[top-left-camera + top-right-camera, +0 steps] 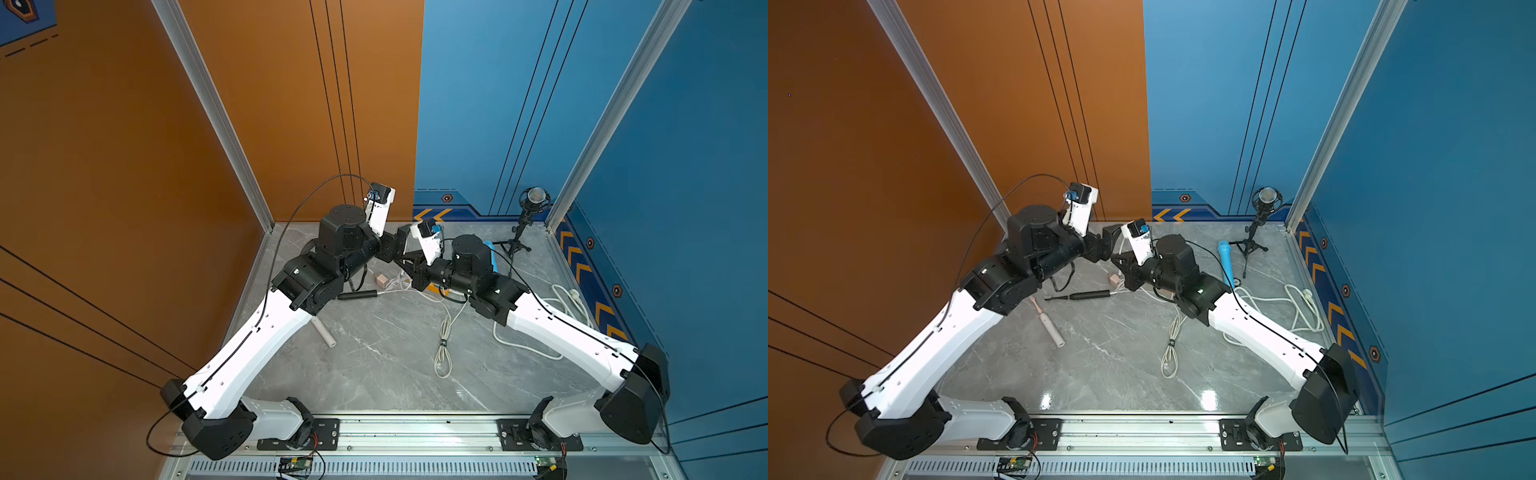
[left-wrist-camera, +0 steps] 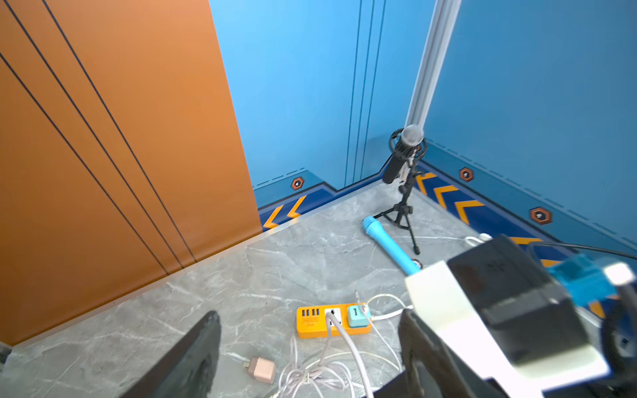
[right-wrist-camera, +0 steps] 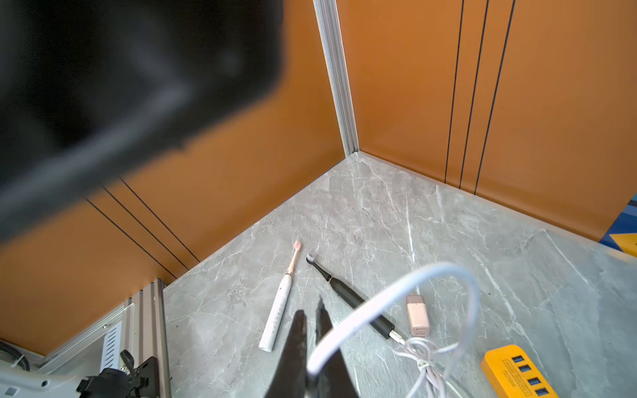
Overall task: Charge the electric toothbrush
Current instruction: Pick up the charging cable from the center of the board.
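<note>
My left gripper (image 2: 308, 318) stands wide apart and holds nothing. Between its fingers I look down on the orange power strip (image 2: 310, 327), which lies flat on the table (image 2: 241, 282). The pink adapter (image 2: 263, 369) lies loose near the strip, just beside a tangle of thin cable (image 2: 320, 374).

My right gripper (image 3: 310, 306) is pressed together. A thick white cable (image 3: 396, 286) rises from between its fingers and arcs over the table, so it looks pinched there.

Beyond those fingers the black toothbrush (image 3: 348, 296) lies flat on the table, brush head toward the orange wall. A small plug (image 3: 396, 336) sits at its base end; I cannot tell whether it is fully seated. The thin cable runs on from that plug. The adapter lies just beside the toothbrush's base, apart from it. The white toothbrush (image 3: 277, 313) lies flat next to the black one, not touching it, the two heads close and the handles spreading apart.

In a top view the black toothbrush (image 1: 1088, 295) lies between my two arms. A blue microphone (image 1: 1225, 259) lies near the back wall, next to a black microphone (image 1: 1264, 203) on its stand.
</note>
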`<state>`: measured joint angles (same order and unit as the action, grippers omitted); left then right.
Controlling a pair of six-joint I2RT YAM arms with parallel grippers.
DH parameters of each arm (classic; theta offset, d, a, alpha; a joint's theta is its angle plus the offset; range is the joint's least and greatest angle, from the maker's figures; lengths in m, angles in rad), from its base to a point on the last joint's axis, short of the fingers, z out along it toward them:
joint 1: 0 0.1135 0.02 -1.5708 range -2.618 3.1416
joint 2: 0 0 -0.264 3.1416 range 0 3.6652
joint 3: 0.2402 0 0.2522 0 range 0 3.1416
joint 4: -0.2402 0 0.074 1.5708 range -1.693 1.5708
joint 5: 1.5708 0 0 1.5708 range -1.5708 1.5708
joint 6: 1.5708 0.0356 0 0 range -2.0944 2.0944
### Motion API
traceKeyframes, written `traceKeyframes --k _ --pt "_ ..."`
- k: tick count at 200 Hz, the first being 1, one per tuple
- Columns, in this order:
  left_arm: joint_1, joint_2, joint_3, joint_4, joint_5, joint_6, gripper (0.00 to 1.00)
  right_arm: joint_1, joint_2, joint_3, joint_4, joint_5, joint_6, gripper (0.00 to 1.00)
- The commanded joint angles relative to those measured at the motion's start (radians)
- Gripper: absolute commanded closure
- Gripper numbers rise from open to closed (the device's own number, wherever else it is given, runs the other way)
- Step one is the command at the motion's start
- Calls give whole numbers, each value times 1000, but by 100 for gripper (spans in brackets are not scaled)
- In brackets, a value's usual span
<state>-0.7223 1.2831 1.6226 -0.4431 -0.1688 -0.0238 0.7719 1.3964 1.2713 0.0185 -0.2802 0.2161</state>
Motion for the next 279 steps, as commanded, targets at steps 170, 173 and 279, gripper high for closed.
traceKeyframes --k 170,173,279 --pt "-182 -89 -267 -13 119 -6 5 -56 -313 159 -743 424 51 100" --pt "-183 -90 -277 -9 114 -11 5 -57 -303 139 -727 403 59 100" --pt "-217 -287 -936 416 65 82 28 -42 -110 -403 68 229 690 100"
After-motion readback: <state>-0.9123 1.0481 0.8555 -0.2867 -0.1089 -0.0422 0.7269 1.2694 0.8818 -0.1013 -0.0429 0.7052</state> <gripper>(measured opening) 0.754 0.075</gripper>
